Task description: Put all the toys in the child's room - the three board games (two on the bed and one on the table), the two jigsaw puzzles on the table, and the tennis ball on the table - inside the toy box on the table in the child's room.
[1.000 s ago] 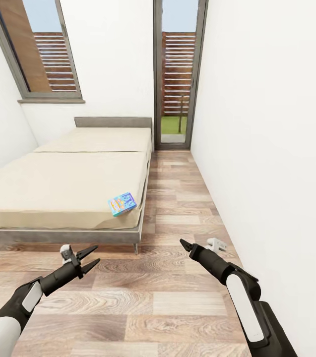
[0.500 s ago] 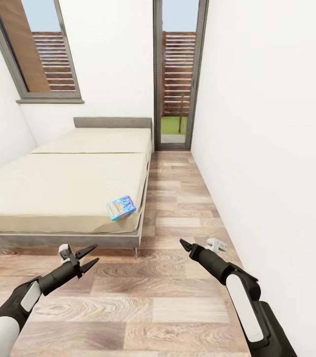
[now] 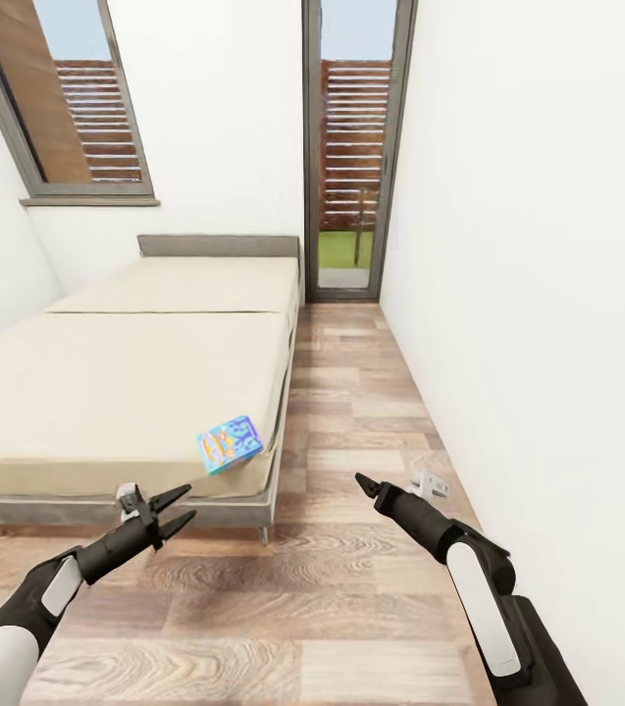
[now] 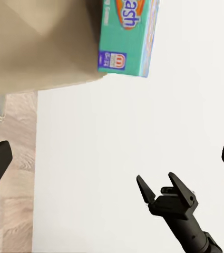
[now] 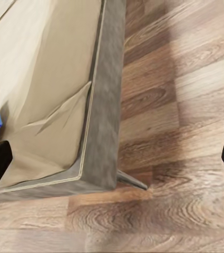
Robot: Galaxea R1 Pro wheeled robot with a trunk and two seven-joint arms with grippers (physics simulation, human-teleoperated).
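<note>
Board game (image 3: 229, 444) is lying flat on the bed (image 3: 106, 392), at the near right corner of the cream top, toward eleven o'clock from my head camera. I am holding my left tool (image 3: 177, 507) with fingers spread apart, over the plank floor (image 3: 351, 588) just short of the bed's edge. My right tool (image 3: 361, 480) is pointing toward twelve o'clock; its fingers are spread apart.
</note>
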